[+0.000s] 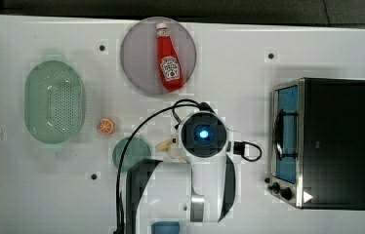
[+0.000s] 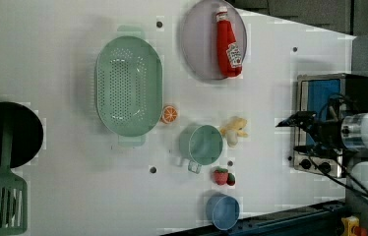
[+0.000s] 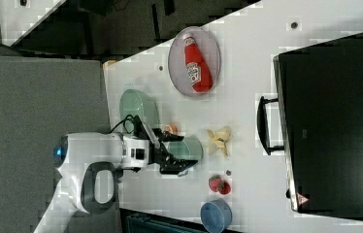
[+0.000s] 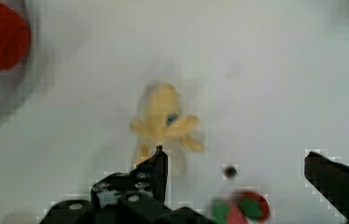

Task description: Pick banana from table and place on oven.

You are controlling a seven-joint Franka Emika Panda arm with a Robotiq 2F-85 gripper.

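Note:
The pale yellow banana (image 1: 170, 146) lies on the white table (image 1: 24, 195) with its peel strips splayed, beside the teal cup. It also shows in the left view (image 2: 234, 129) and the right view (image 3: 219, 140). My gripper (image 2: 292, 133) hangs well above the table, open and holding nothing; the right view shows it (image 3: 182, 154) in front of the cup. In the wrist view the banana (image 4: 163, 121) sits just beyond one black fingertip (image 4: 160, 156), off the middle of the open gripper (image 4: 234, 156). The oven (image 1: 336, 141), black-topped with a blue glass door, stands at the top view's right.
A teal cup (image 1: 131, 153), an orange slice (image 1: 106, 126) and a green colander (image 1: 53, 101) lie at the top view's left of the banana. A ketchup bottle (image 1: 168, 57) rests on a grey plate (image 1: 136, 58). A toy strawberry (image 2: 223, 176) and a blue bowl (image 2: 224, 211) sit near the table edge.

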